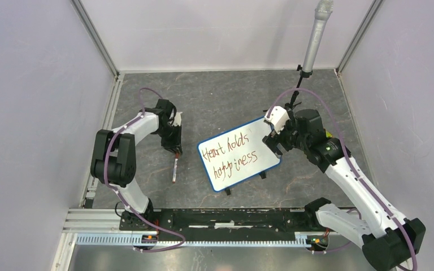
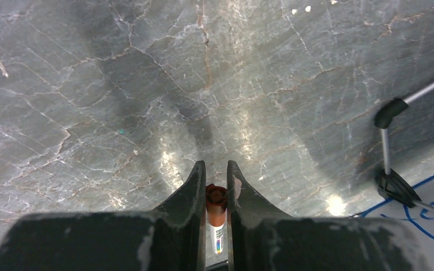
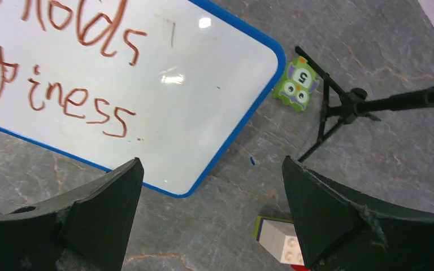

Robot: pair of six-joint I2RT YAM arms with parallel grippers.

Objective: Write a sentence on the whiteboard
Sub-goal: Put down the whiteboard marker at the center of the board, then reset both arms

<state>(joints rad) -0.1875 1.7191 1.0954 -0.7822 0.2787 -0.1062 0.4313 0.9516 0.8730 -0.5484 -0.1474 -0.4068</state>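
Note:
The whiteboard, white with a blue frame, stands tilted on small black feet at mid-table. The sentence reads "Heart holds happiness" in reddish-brown on two lines. Part of it shows in the right wrist view on the board. My left gripper is left of the board, shut on the red-brown end of a marker that sticks out from it towards the front. The marker's end sits between the jaws of the left gripper. My right gripper is wide open and empty over the board's right corner.
A grey pole on a black tripod stands at the back right, and its legs lie close to the board. A green owl card and a white block lie right of the board. Walls enclose three sides.

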